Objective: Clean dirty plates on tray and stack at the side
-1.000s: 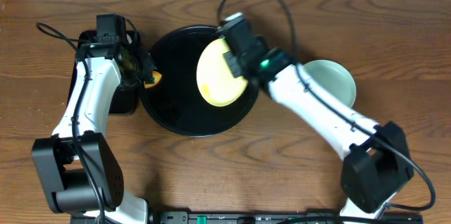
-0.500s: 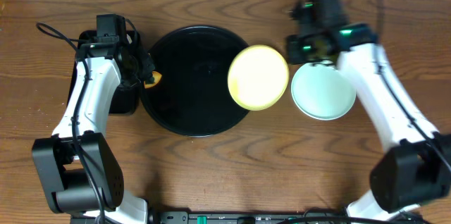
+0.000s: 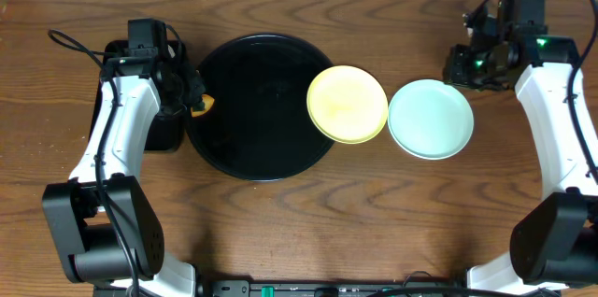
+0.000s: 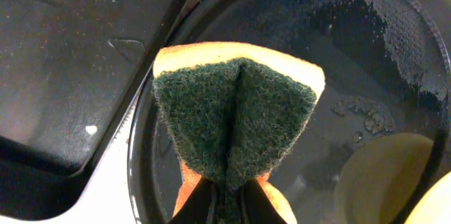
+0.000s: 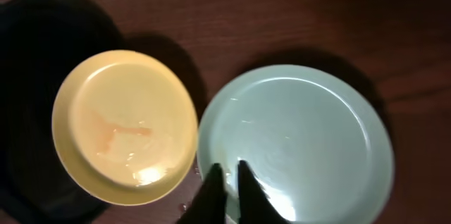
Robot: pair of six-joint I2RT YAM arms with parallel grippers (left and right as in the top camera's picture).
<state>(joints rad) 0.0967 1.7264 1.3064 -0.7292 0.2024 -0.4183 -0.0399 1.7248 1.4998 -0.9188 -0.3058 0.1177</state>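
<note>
Progress: the large round glossy black tray (image 3: pixel 245 73) has no plate fully on it. The pale yellow round plate (image 3: pixel 348 103) straddles its right rim, partly on the wooden worktop (image 3: pixel 280 222), just beside the pale blue-green round plate (image 3: pixel 430 118). Yellow looks wet with a faint orange streak, so I'd say it needs another wipe. Nothing visibly stacked; can't tell if anything sits under blue-green. Left claw (image 4: pixel 224 199) is clamped on the green-and-orange scouring sponge (image 4: pixel 236 118) at the tray's left rim. Right claw (image 5: pixel 227 185) is barely parted, empty, clear of both plates.

Black tray (image 3: pixel 252 120); pale yellow plate (image 3: pixel 348 103), seemingly orange streak; pale blue-green plate (image 3: pixel 431 119); green-orange sponge (image 4: pixel 236 111).
</note>
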